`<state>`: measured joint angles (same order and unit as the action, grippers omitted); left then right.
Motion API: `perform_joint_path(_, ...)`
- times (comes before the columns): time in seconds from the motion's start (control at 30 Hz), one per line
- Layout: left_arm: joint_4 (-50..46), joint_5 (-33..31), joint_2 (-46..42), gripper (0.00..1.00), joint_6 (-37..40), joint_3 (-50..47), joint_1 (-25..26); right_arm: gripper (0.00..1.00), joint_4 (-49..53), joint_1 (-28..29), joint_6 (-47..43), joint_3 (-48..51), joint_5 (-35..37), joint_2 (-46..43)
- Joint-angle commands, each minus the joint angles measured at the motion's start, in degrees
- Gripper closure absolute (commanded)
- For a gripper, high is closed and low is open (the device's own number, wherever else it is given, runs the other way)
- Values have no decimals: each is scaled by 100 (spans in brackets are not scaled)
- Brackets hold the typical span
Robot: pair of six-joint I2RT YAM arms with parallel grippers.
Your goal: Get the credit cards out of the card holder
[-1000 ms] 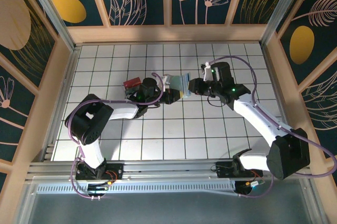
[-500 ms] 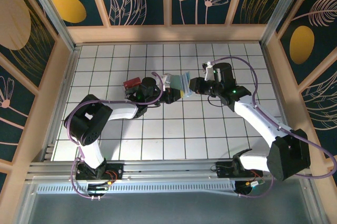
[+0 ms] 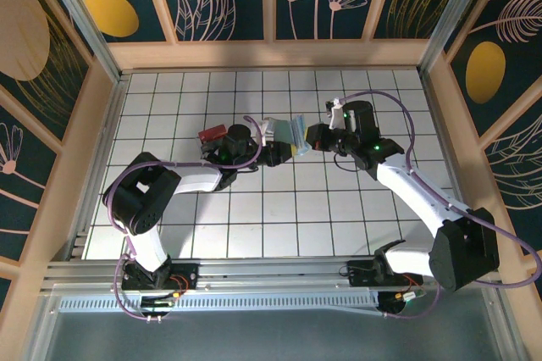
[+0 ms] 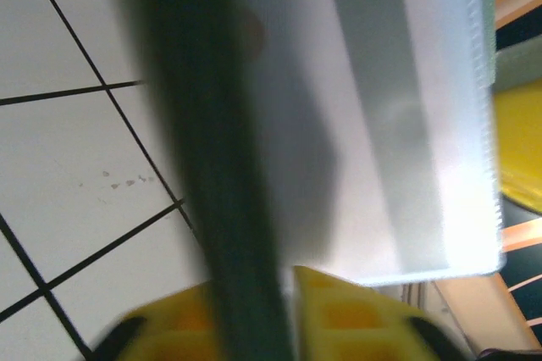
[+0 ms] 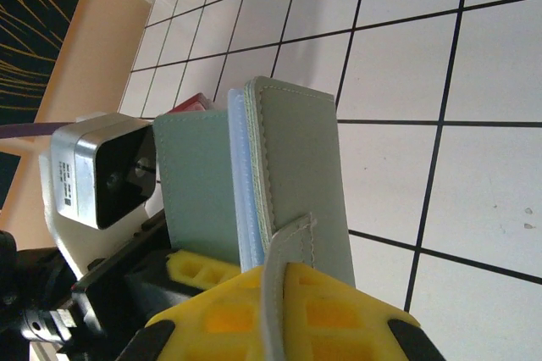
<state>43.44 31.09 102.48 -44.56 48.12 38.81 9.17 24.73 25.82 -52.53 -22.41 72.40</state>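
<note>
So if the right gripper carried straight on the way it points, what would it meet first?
The card holder, pinched in the right gripper. Past its far edge the line seems to reach the table near the red box, though depth is unclear.

Both arms reach inward, left gripper (image 3: 278, 155) and right gripper (image 3: 303, 142) nearly fingertip to fingertip, the right's jaws pinching the card holder (image 5: 296, 166), the left's too blurred to judge.

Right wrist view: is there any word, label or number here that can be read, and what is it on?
No text is legible.
Grey camera block: there is a small dark marking on its side face, too blurred to read.
Card holder: no print is visible on the panels facing the camera.
</note>
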Motion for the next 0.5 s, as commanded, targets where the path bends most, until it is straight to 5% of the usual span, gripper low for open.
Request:
perform_joint_path(0.0, 574, 54, -117, 64, -130, 1, 50, 100, -33, 14, 6, 164, 68, -194)
perform_joint_path(0.17, 884, 47, -102, 37, -318, -102, 52, 100, -29, 118, 26, 245, 95, -222)
perform_joint_path(0.47, 815, 0, -254, 23, -281, -120, 55, 100, -97, 235, 131, 173, 167, -279)
